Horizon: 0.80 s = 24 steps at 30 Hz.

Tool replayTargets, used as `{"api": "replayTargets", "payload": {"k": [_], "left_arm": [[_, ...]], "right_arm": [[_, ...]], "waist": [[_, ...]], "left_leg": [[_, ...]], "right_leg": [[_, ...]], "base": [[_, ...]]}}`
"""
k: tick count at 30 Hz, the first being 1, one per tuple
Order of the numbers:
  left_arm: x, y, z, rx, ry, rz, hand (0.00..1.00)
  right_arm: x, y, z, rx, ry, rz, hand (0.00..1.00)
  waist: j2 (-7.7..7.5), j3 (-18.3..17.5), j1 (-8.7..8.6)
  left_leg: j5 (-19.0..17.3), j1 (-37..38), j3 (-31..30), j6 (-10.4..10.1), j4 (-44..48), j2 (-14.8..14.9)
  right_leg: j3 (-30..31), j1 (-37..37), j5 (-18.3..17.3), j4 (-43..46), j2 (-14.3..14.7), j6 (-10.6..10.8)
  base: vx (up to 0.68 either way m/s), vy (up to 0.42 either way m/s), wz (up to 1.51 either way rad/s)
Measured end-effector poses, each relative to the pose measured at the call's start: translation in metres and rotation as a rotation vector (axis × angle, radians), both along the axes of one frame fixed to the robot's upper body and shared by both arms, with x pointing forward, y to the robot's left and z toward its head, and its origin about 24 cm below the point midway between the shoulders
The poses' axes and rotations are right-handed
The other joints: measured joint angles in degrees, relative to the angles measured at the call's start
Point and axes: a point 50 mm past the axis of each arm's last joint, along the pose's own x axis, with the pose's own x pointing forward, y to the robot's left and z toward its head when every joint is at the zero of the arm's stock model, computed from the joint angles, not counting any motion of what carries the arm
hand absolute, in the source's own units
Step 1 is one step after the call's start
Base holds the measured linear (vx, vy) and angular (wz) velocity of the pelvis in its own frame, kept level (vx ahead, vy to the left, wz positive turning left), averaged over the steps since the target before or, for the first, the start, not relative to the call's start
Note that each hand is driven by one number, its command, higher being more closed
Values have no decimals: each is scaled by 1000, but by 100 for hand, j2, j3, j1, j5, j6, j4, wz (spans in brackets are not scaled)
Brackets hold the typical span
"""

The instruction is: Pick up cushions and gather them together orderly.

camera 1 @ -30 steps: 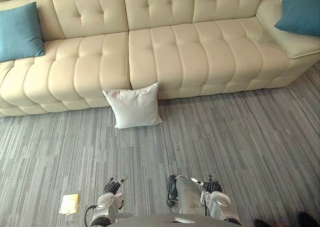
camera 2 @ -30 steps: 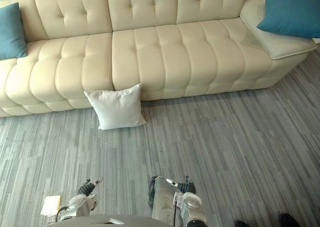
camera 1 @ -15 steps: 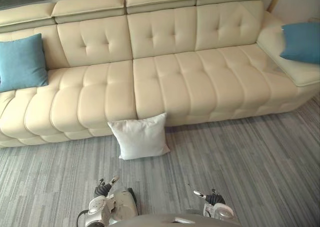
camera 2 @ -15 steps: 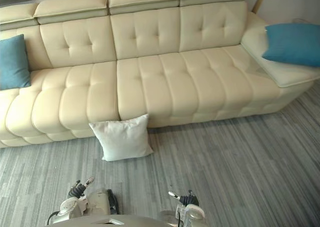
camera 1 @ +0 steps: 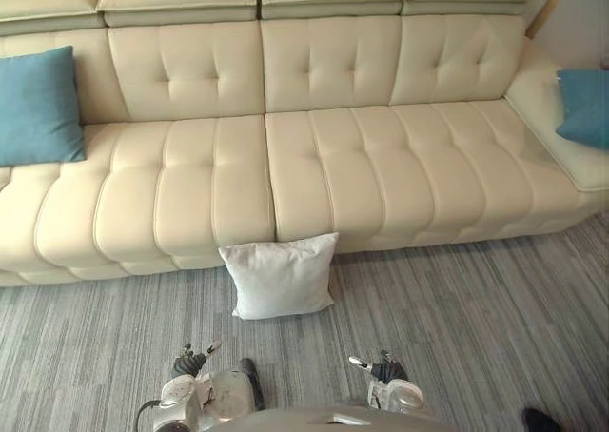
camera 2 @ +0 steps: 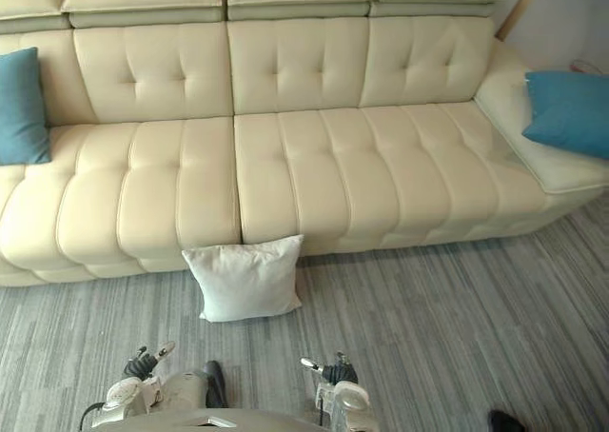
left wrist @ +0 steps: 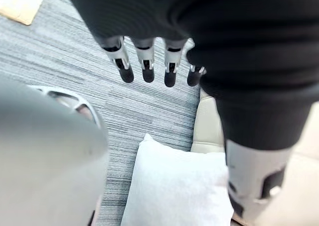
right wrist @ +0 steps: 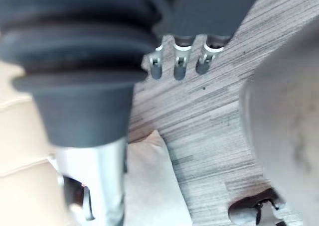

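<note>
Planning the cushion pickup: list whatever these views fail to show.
The left blue cushion: cut off by the left edge in both eye views.
The right blue cushion: cut off by the right edge in both eye views.
The white cushion: its back, against the sofa, faces away.
A person's shoe: cut off by the bottom edge of both eye views.

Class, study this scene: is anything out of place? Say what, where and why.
The white cushion lies on the carpet, propped against the front of the sofa near its middle. Odd, because the left blue cushion and the right blue cushion both sit up on the sofa, at opposite ends.
</note>
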Motion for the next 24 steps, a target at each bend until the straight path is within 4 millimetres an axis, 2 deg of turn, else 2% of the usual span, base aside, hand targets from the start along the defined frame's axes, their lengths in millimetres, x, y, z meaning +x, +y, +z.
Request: {"api": "replayTargets", "payload": {"k": [1,2,3,4,5,6,7,8,9,11,15,20,24], "left_arm": [[0,1,0,2,-1,0,0],[0,1,0,4,1,0,0],[-1,1,0,2,6,1,0],[-2,1,-1,1,9,2,0],[-3,2,-1,1,12,6,0],[-8,4,-3,4,27,9,0],[-9,7,-3,11,30,10,0],[-8,0,-4,-10,38,16,0],[-12,-7,-7,-30,51,19,0],[-14,-12,-8,-44,57,20,0],[-14,-15,-8,-40,62,-1,0],[-15,-9,-8,-21,69,-10,0],[-17,-9,-9,-18,75,-21,0]], "right_arm": [[0,1,0,0,0,7,0],[1,3,0,1,-3,17,0],[3,3,1,-4,-10,25,0],[3,2,1,-6,-11,28,0],[4,2,1,-12,-9,38,0],[2,4,0,-9,-1,41,0],[-2,6,-2,-2,11,40,0],[-3,1,-2,-17,18,42,0],[-5,-6,-2,-37,24,44,0],[-6,-11,-2,-50,35,45,0],[-15,-15,-5,-54,67,31,0],[-18,-11,-7,-41,79,28,0],[-21,-11,-9,-37,97,24,0]], "waist": [[-21,-4,5],[-33,-8,-15],[-18,-17,-48],[-14,-16,-49],[-13,-14,-59],[-80,-47,-60],[-176,-91,-60],[-60,-124,-63],[117,-191,-68],[255,-223,-53],[234,-218,-75],[135,-240,-63],[114,-260,-45]], "left_leg": [[-30,65,-1,1,-10,9],[-43,154,-1,0,-66,47],[-43,205,-8,-2,-126,117],[-48,232,-10,-16,-154,156],[-9,302,-11,-49,-177,231],[15,362,-9,-204,-161,218],[-2,379,-39,-253,-163,120],[9,433,-183,-314,-162,173],[60,488,-337,-373,-328,248],[93,605,-332,-479,-558,313],[213,890,-435,-546,-987,301],[330,900,-466,-472,-1192,105],[404,981,-498,-375,-1319,-15]], "right_leg": [[-48,-54,-134,96,6,-24],[-170,-236,-654,201,64,-90],[-393,-423,-1014,51,182,-111],[-514,-498,-1139,-123,257,-135],[-663,-556,-1225,-689,426,-178],[-658,-496,-959,-1649,565,-307],[-642,-432,-477,-2159,567,-415],[-700,-323,-473,-2242,656,-468],[-706,-231,-421,-2403,783,-493],[-715,-138,-424,-2590,906,-495],[-844,193,-424,-2915,979,-495],[-825,232,-346,-3174,885,-376],[-821,428,-177,-3515,827,-298]], "base": [[128,-14,-11],[124,-62,-11],[120,-87,-9],[135,-126,-1],[166,-164,6],[239,-209,12],[278,-201,14],[246,-147,10],[273,-125,-3],[198,-85,-10],[86,-41,8],[23,40,9],[-18,71,4]]}}
